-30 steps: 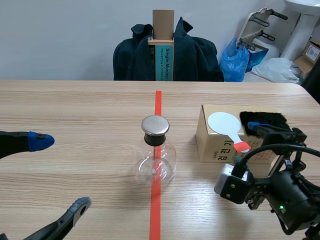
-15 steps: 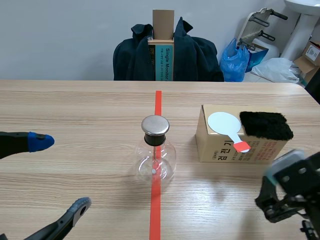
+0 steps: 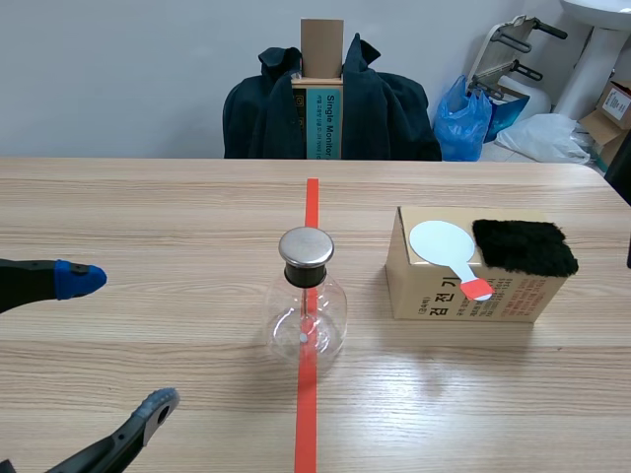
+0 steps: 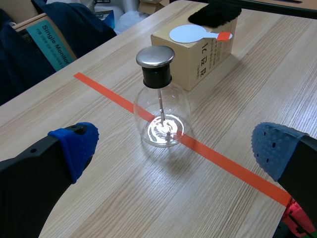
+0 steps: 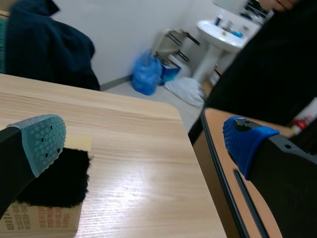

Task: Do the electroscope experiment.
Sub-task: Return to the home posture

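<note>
Scene view first: the clear round glass flask [image 3: 311,301] with its steel cap, our electroscope, stands mid-worktop right on the orange-red tape line [image 3: 312,207]. Just beside it sits a tan cardboard box [image 3: 434,296]. On the box lid lie a flat white round paddle with a red handle tip [image 3: 444,243] and a black furry cloth [image 3: 525,246], the two touching. The left claw [image 3: 118,342] hangs wide open and empty, well apart from the flask. On this pale wooden worktop [image 3: 148,217] no right claw is in sight.

Left wrist view: the flask sits ahead of the spread fingers, with the box beyond it and nothing held.

Right wrist view: the right claw [image 5: 143,141] is also spread wide and empty. It points past the worktop's far corner, with only the furry cloth and a box corner under one finger.

The danger, I'd say: that claw must swing round to the box, and a careless approach could shove the thin paddle off the lid. It could also clip the light flask and tip it, while the flat paddle could slip out of a shallow pinch.
</note>
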### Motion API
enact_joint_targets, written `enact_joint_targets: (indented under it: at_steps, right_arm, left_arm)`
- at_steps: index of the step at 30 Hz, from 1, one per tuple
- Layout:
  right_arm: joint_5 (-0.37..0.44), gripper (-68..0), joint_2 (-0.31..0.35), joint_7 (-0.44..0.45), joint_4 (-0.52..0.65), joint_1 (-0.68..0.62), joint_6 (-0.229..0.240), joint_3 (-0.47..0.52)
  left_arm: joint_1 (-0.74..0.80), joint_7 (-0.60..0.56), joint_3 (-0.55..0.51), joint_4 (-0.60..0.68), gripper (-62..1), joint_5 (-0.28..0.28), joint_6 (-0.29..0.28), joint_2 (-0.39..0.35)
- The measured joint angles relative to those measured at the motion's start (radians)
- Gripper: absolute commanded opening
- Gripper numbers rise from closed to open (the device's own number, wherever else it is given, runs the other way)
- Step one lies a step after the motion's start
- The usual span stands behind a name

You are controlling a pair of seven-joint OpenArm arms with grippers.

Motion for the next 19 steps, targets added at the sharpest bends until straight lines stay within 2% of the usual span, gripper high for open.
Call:
enact_joint_targets:
  at_steps: [5, 8, 11, 15, 19]
  right_arm:
    - [-0.043, 0.4, 0.039, -0.002, 0.009, 0.000, 0.190, 0.026]
    - [-0.124, 0.4, 0.045, -0.001, 0.009, 0.000, 0.292, 0.028]
    - [-0.171, 0.4, 0.044, -0.001, 0.005, 0.000, 0.397, 0.028]
    - [-0.171, 0.4, 0.042, -0.002, 0.004, 0.000, 0.459, 0.028]
    - [-0.171, 0.4, 0.028, -0.001, 0.004, 0.000, 0.459, 0.028]
  left_arm:
    - [0.000, 0.013, 0.000, 0.000, 1.4, -0.050, 0.000, 0.000]
    - [0.000, 0.045, 0.000, 0.000, 1.4, -0.048, 0.000, 0.000]
    - [0.000, 0.041, 0.000, -0.001, 1.4, -0.049, 0.000, 0.000]
    - [0.000, 0.041, 0.000, -0.001, 1.4, -0.049, 0.000, 0.000]
    - [0.000, 0.045, 0.000, -0.001, 1.4, -0.049, 0.000, 0.000]
